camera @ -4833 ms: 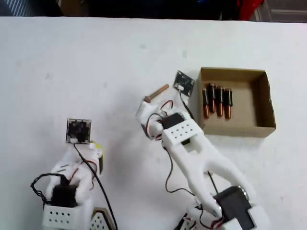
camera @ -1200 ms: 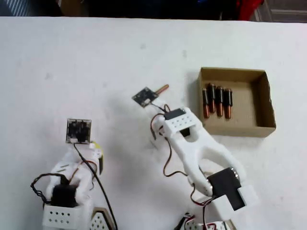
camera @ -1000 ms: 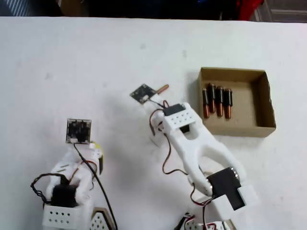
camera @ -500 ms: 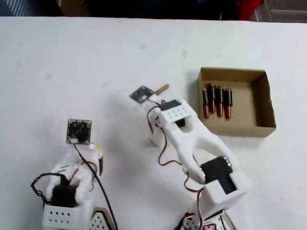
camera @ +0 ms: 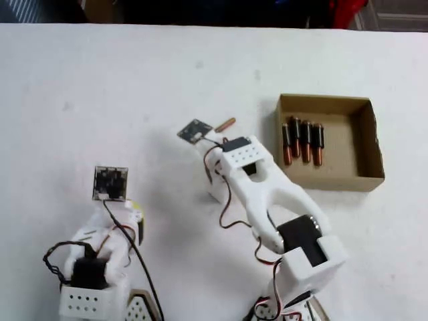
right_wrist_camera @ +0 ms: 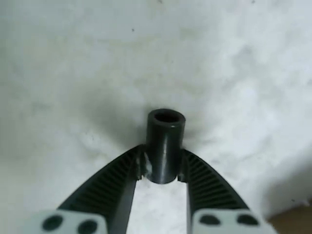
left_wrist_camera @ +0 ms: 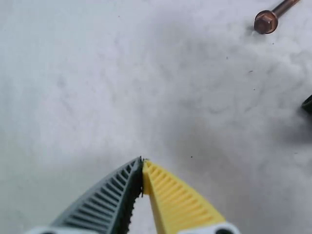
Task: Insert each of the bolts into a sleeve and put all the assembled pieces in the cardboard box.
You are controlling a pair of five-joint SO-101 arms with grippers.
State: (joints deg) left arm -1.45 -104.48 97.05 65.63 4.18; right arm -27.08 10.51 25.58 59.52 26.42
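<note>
The right gripper [right_wrist_camera: 162, 165] is clamped on the black sleeve [right_wrist_camera: 165, 136], whose open end is free. The left gripper [left_wrist_camera: 142, 171] is closed on nothing. A loose bolt [camera: 225, 124] lies on the table [camera: 134, 67] near the cardboard box [camera: 325, 99]. I think the sleeve must be held steady and the bolt lined up straight with its bore.
</note>
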